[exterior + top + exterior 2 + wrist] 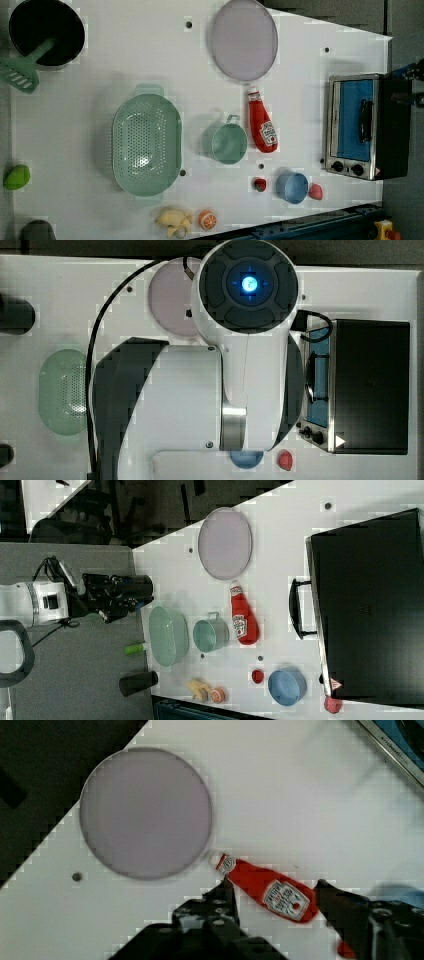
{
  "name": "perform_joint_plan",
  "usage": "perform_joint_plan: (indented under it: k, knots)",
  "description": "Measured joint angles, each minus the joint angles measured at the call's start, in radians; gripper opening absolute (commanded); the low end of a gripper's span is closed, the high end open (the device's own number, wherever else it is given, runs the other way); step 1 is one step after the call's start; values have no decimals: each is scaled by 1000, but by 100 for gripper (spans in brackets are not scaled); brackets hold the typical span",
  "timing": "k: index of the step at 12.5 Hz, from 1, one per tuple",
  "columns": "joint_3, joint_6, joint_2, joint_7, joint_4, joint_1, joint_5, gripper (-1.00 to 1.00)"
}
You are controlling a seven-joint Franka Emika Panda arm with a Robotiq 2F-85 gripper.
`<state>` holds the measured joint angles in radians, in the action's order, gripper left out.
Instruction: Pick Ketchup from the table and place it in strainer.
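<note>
In the left view, the ketchup (262, 125) lies on the desk (100, 60) between cup (227, 143) and oven (361, 126), the plate (244, 39) above it, the strainer (146, 145) left of the cup.

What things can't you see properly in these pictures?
- Top view: the robot arm covers the middle of the table; the strainer is partly behind it, and the blue bowl just peeks out.
- Right view: the toaster oven hides the table behind it.
- Wrist view: the ketchup label is too blurry to read; the gripper base is cut off by the edge, jaws spread either side of the bottle.
</note>
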<state>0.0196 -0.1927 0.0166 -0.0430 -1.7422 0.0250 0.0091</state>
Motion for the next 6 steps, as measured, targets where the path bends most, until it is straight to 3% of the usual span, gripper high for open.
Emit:
perform_joint_plan:
  k: [3,6]
  knots:
    - [61,155,119,16,-99,68,17,99]
    - [78,135,150,47,-114,80,11,100]
